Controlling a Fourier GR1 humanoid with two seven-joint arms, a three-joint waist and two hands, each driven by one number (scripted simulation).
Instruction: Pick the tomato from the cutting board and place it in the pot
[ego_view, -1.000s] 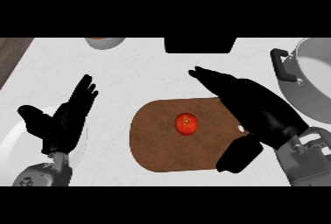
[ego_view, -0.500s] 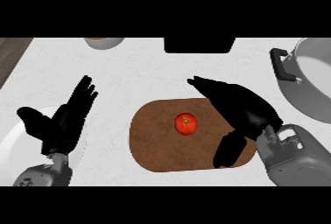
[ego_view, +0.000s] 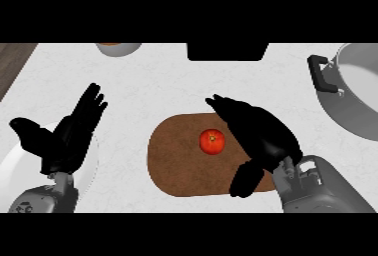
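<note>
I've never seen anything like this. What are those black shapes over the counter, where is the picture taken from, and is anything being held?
You are looking steeply down from the robot's head at a white counter. The black shapes are its hands on grey forearms. The right hand hangs open over a brown cutting board, beside a small red tomato; it holds nothing. The left hand rests open at the left, above a white plate. A grey metal pot with a black handle stands at the upper right.

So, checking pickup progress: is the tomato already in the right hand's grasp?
No, the tomato lies on the cutting board, with the open right hand beside it.
</note>
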